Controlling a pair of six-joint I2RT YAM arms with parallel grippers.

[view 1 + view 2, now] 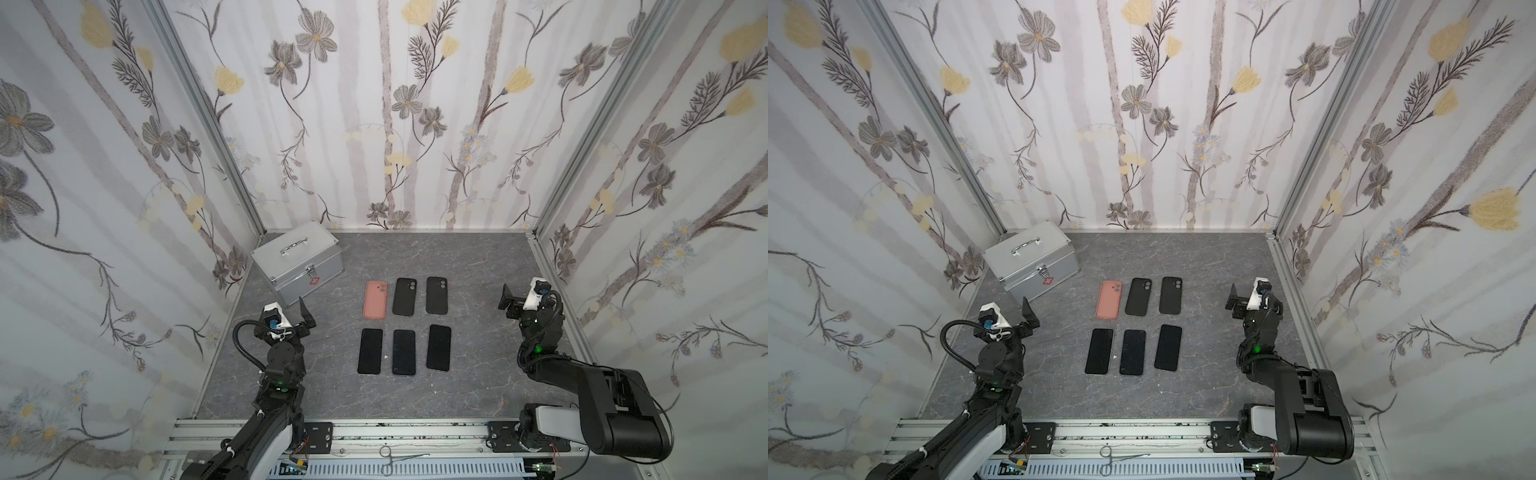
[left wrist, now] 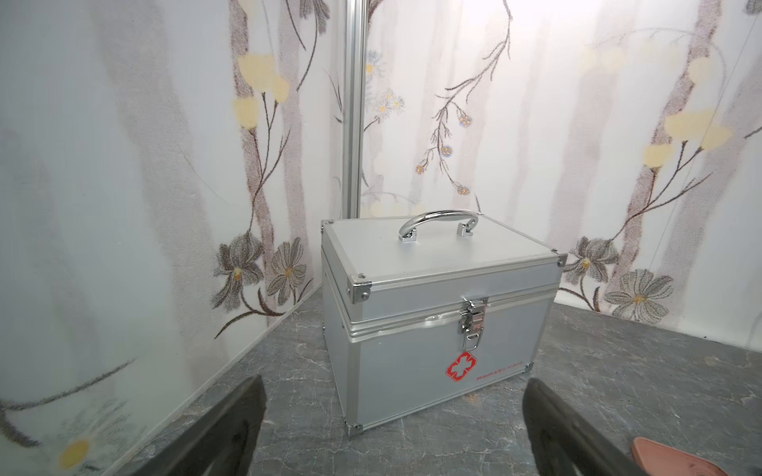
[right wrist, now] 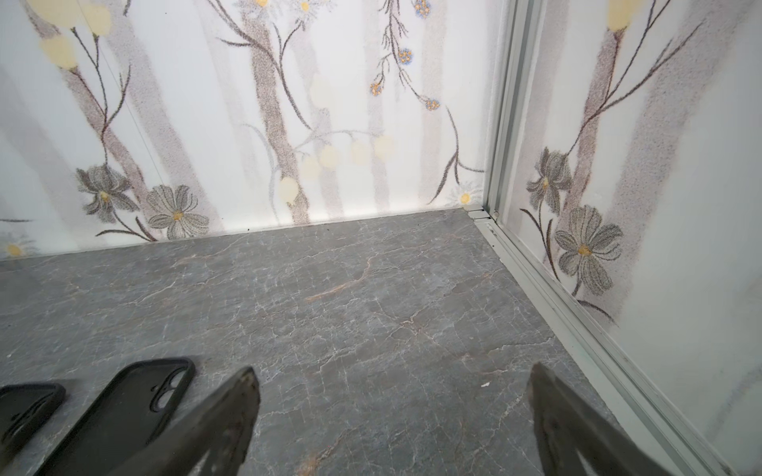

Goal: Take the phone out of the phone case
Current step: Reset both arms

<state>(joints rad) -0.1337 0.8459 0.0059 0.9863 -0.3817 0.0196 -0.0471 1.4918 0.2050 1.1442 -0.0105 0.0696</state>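
Three phone cases lie open side up in the far row in both top views: a pink one (image 1: 375, 299) and two black ones (image 1: 405, 296) (image 1: 437, 295). None holds a phone. Three dark phones lie screen up in the near row (image 1: 370, 351) (image 1: 404, 352) (image 1: 439, 348). My left gripper (image 1: 305, 318) (image 2: 395, 383) is open and empty, left of the rows, with the pink case off to its right. My right gripper (image 1: 508, 297) (image 3: 393, 369) is open and empty over bare table, right of the rows. A black case (image 3: 123, 404) lies off to its left.
A silver metal box (image 1: 297, 262) (image 2: 437, 313) with a handle and a red cross stands at the back left, just beyond my left gripper. Flowered walls close three sides. Metal forceps (image 1: 399, 457) lie on the front rail.
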